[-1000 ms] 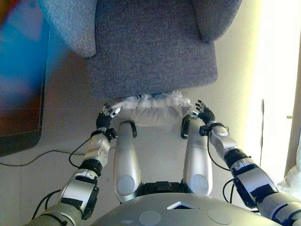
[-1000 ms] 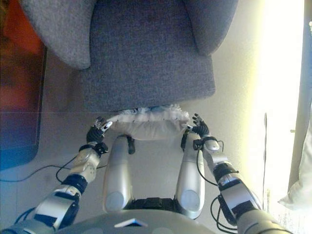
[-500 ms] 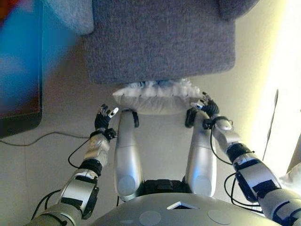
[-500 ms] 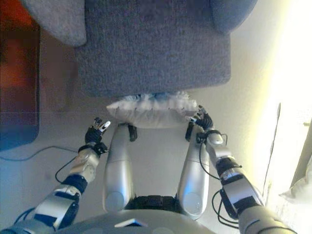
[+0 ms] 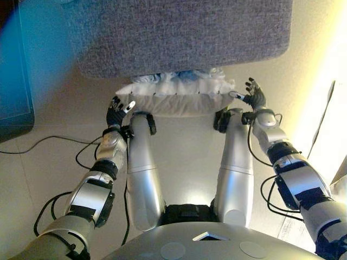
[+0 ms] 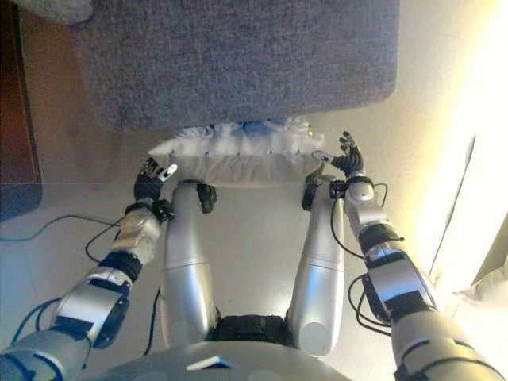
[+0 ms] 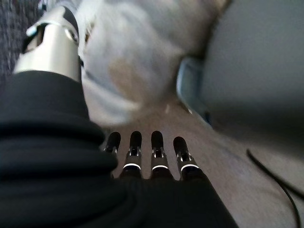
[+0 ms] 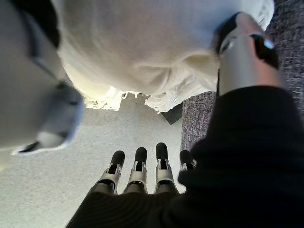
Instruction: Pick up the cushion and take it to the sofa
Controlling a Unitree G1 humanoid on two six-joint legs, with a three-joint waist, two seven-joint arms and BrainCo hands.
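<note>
Below the sofa (image 5: 179, 32), cushion (image 5: 176, 100) lies.

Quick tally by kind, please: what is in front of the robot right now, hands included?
Cushions: 1, the white cushion lying on the floor against the sofa's front
Sofas: 1, the grey sofa
Robot hands: 2, the left hand and the right hand, one at each end of the cushion
Total: 4

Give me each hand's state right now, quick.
Left hand: open, fingers straight, at the cushion's left end, holding nothing.
Right hand: open, fingers spread, at the cushion's right end, holding nothing.
</note>
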